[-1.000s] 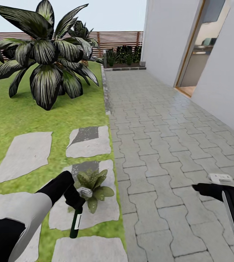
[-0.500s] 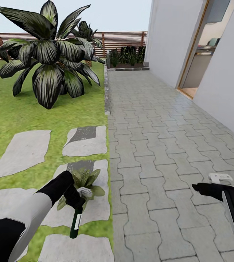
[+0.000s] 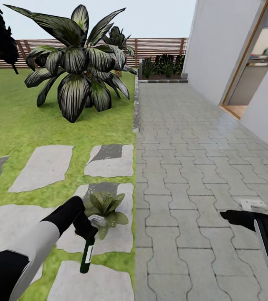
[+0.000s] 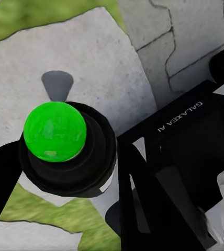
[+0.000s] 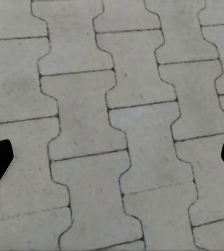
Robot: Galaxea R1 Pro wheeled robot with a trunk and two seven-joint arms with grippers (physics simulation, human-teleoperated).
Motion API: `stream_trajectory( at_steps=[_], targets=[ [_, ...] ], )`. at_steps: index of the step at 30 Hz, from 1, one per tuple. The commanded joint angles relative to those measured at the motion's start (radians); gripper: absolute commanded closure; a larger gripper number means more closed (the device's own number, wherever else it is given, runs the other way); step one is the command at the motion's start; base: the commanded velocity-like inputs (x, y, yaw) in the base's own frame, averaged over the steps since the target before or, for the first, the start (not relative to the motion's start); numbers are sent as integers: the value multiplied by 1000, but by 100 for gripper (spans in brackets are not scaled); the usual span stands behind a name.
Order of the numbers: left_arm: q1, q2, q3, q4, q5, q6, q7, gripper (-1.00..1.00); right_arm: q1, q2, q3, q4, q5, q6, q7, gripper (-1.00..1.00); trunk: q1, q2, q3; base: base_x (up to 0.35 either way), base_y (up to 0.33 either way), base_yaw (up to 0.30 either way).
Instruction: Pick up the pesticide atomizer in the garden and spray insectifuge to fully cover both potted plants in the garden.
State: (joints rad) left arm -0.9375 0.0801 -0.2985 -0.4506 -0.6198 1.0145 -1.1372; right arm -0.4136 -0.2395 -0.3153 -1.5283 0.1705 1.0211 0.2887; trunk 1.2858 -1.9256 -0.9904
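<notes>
My left gripper (image 3: 88,234) is shut on the pesticide atomizer (image 3: 86,257), a dark green bottle with a white label that hangs down from the fingers over a stepping stone. In the left wrist view a round green top (image 4: 54,130) caps the atomizer, held in my left gripper (image 4: 67,157). One potted plant (image 3: 104,207), a low rosette of green leaves, stands on a stepping stone just beyond that gripper. My right gripper (image 3: 234,217) hovers open over the grey paving (image 3: 184,167). In its wrist view my right gripper (image 5: 112,159) has bare paving between its fingertips.
A big dark-leaved palm (image 3: 79,71) grows on the lawn (image 3: 13,125) ahead left. A brown slat fence (image 3: 159,46) closes the back, with a planter bed (image 3: 163,67) before it. A white house wall (image 3: 217,50) and an open doorway (image 3: 255,71) stand right. Several stepping stones (image 3: 109,161) cross the grass.
The whole picture has shifted right, so the camera has turned left. Both arms and the held atomizer keep their places in the view; the potted plant sits slightly farther away.
</notes>
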Motion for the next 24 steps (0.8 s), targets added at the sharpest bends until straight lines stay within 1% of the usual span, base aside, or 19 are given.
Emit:
stream_trajectory(
  at_steps=[1,6,15,19,24],
  targets=[
    [-1,0,-2,-2,-9,6,-10,100,-1,0,-1,-1,10,4,10,-100,0,0,0,5,-16,237],
    [-5,1,-2,-2,-9,7,-10,100,-1,0,-1,-1,10,4,10,-100,0,0,2,103,-98,237],
    [-9,1,-2,-2,-9,6,-10,100,-1,0,-1,-1,10,4,10,-100,0,0,7,246,-228,225],
    [-9,0,-3,-2,-9,6,-10,100,-1,0,-1,0,11,4,9,-100,0,0,7,233,-273,75],
    [-8,-2,-5,-2,-9,6,-10,100,-1,0,-1,0,11,4,9,-100,0,0,7,65,-245,13]
  ],
)
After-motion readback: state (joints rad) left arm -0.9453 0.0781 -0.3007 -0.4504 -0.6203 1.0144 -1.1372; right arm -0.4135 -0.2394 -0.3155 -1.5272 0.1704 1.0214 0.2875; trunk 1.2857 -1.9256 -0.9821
